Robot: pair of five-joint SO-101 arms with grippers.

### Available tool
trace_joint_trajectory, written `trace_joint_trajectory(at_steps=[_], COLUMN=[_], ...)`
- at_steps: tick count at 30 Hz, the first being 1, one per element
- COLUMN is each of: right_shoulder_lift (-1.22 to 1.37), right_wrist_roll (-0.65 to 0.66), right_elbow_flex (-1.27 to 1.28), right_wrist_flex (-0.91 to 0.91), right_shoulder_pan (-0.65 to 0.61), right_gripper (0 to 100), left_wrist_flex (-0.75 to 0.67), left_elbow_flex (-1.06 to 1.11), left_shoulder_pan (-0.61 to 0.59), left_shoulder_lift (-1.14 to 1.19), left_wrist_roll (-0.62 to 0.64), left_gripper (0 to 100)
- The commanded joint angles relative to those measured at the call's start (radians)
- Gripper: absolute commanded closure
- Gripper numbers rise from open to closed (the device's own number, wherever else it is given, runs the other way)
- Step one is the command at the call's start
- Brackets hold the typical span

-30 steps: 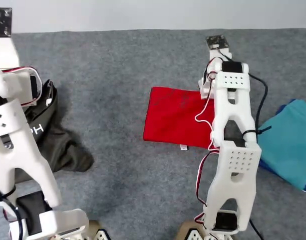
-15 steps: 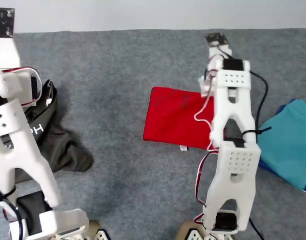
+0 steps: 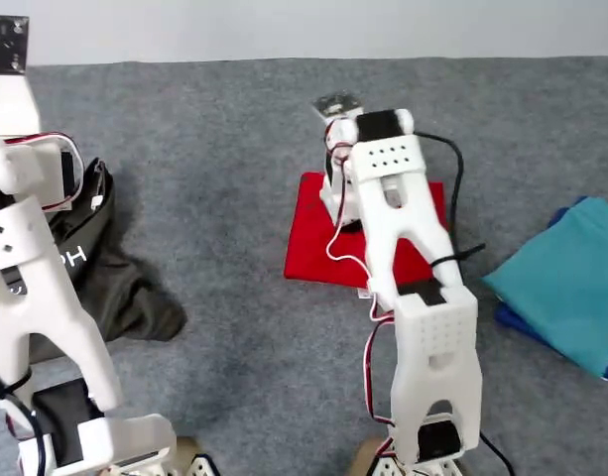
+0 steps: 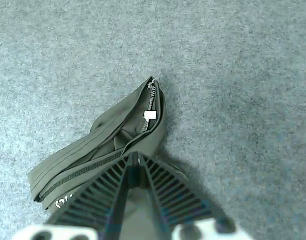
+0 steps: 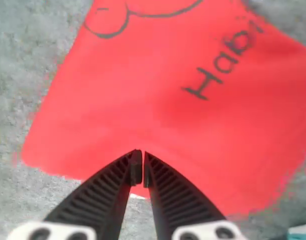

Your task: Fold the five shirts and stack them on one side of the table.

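Note:
A folded red shirt (image 3: pixel 311 238) with dark print lies flat at mid-table, seen close up as the red shirt (image 5: pixel 157 100) in the right wrist view. My right gripper (image 5: pixel 138 159) hangs shut just above its middle, nothing between the fingers. A crumpled dark olive shirt (image 3: pixel 125 288) sits at the table's left side under the left arm. My left gripper (image 4: pixel 135 161) is shut, its tips well above a fold of the olive shirt (image 4: pixel 118 135). A teal shirt (image 3: pixel 571 283) lies at the right edge on top of a blue one (image 3: pixel 510 315).
Grey carpet-like table surface (image 3: pixel 214 119) stretches open at the back and between the olive and red shirts. The right arm's white links (image 3: pixel 413 258) cover the red shirt's right part. The arm bases stand at the front edge.
The right arm has swung left from the red shirt's right edge to over its middle. The left arm and all shirts stayed put.

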Motion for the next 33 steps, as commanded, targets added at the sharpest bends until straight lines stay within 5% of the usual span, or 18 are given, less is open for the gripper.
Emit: trace_joint_trajectory(at_steps=[1,6,13,19,28,33], right_shoulder_lift=[0.105,0.179,-0.051,-0.099,0.016,0.056], right_wrist_roll=[-0.006,-0.006,-0.008,-0.092,-0.133,-0.238], right_elbow_flex=[-0.06,-0.133,-0.164,-0.152,-0.152,-0.152], right_wrist_flex=[0.016,0.044,0.044,0.044,0.044,0.047], right_shoulder_pan=[-0.007,0.022,0.067,0.165,0.252,0.246], right_gripper=[98.8,98.8,98.3,80.8,78.2,67.6], left_wrist_flex=[0.02,0.02,0.02,0.018,0.018,0.018], left_elbow_flex=[-0.004,-0.004,-0.004,-0.004,-0.004,-0.004], left_shoulder_pan=[-0.008,-0.008,-0.008,-0.008,-0.008,-0.006], left_shoulder_lift=[-0.038,-0.038,-0.038,-0.035,-0.029,-0.029], left_wrist_roll=[-0.009,-0.009,-0.009,-0.009,-0.009,-0.011], left_gripper=[99,99,99,99,99,99])
